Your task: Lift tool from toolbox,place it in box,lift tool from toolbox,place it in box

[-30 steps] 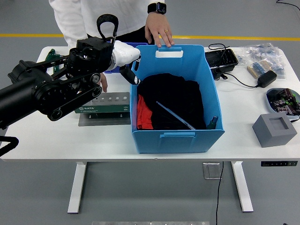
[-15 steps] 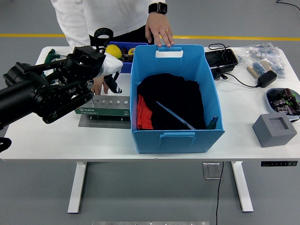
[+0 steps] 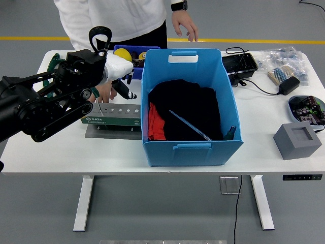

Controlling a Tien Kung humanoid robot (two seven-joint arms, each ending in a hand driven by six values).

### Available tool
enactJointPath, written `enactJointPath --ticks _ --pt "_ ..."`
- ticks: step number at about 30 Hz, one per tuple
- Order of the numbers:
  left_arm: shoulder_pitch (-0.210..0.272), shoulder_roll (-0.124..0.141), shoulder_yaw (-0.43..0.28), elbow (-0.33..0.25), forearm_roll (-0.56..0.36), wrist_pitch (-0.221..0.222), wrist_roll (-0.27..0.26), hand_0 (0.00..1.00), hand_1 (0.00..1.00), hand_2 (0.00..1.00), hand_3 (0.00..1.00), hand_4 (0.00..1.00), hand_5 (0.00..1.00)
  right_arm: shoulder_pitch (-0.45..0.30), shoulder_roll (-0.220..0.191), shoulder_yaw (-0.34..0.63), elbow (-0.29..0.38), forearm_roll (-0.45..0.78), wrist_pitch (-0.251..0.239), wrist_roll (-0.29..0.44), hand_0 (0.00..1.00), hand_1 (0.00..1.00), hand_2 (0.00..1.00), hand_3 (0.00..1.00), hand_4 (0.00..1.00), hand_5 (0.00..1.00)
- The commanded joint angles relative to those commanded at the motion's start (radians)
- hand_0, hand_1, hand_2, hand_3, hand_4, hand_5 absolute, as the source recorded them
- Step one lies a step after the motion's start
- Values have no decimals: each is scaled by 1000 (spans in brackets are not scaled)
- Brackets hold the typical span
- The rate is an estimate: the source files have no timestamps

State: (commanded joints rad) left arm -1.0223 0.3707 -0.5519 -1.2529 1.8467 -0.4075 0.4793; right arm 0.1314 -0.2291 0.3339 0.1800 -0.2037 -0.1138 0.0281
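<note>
Back from the blue box (image 3: 190, 147), the left hand (image 3: 118, 71) has swung away to that box's left and now hangs over the green toolbox (image 3: 112, 115), which sits on the white tabletop (image 3: 61, 145) just left of the box. Its black fingers (image 3: 126, 90) are curled loosely downward above the toolbox's row of holes; I can't see that they have hold of anything. The person's hand (image 3: 184, 23) that was resting on the box's far rim has lifted off and is now above and behind it. Another hand of the person (image 3: 105, 92) rests just behind the toolbox. Inside the box, a thin rod-like tool (image 3: 189, 125) lies slantwise on black cloth (image 3: 185, 109), with red cloth (image 3: 155, 123) at the box's left wall.
</note>
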Motion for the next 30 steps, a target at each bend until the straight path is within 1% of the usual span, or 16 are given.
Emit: enactJointPath --ticks 3,5,7,8,9,11,13,14,16,19,20,25,26,28,29,30 --pt "80 46 -97 -116 -38 15 21 490 606 664 615 802 610 -1 -2 13 0 -10 0 -1 684 658 711 573 784 725" --pt "146 64 -168 -197 -64 68 32 490 606 664 615 802 610 -2 -3 20 0 -16 0 -1 684 658 711 573 784 725" --pt "208 70 -224 -251 -87 149 37 490 606 664 615 802 610 -2 -3 25 0 -20 -1 -2 684 658 711 573 784 725" --pt "241 69 -251 -268 -117 188 44 492 600 661 628 799 605 -2 -4 25 0 -20 -1 -1 684 658 711 572 783 723" --pt "280 66 -278 -277 -158 234 57 492 600 661 628 799 605 -2 -4 26 0 -20 -1 -1 684 658 711 572 783 723" --pt "331 60 -303 -280 -232 312 76 492 600 661 628 799 605 -3 -4 31 0 -23 -1 -2 684 658 711 572 783 723" --pt "383 52 -323 -282 -323 403 68 492 600 661 628 799 605 -3 -3 31 0 -25 -1 -2 684 658 711 572 783 723" --pt "399 50 -328 -284 -353 434 58 526 622 705 713 760 613 -3 -3 32 0 -27 -1 -2 684 658 711 572 783 723" --pt "434 46 -340 -291 -437 519 23 526 622 705 713 760 613 -4 -3 34 0 -32 -1 -3 684 658 711 572 783 723" --pt "480 44 -349 -310 -561 642 -66 526 622 705 713 760 613 -4 -3 36 0 -35 -1 -3 684 658 711 572 783 723" --pt "499 42 -359 -323 -606 688 -102 646 701 790 857 723 621 -4 -3 36 0 -35 -1 -3 684 659 712 572 783 723" --pt "578 23 -393 -369 -814 896 -299 646 701 790 857 723 621 -4 -2 39 0 -39 -1 -4 684 659 712 572 783 723" --pt "591 18 -398 -376 -860 941 -340 750 805 899 926 737 662 -5 -1 39 0 -38 -1 -4 684 660 711 571 782 724" --pt "618 7 -410 -390 -944 1021 -419 750 805 899 926 737 662 -5 -1 37 0 -36 -1 -3 684 660 711 571 782 724" --pt "631 1 -417 -397 -990 1042 -453 750 805 899 926 737 662 -5 0 37 0 -36 -1 -3 684 660 711 571 782 724" --pt "644 -5 -423 -405 -1029 1047 -481 750 805 899 926 737 662 -5 0 35 0 -34 -1 -3 684 660 711 571 782 724"
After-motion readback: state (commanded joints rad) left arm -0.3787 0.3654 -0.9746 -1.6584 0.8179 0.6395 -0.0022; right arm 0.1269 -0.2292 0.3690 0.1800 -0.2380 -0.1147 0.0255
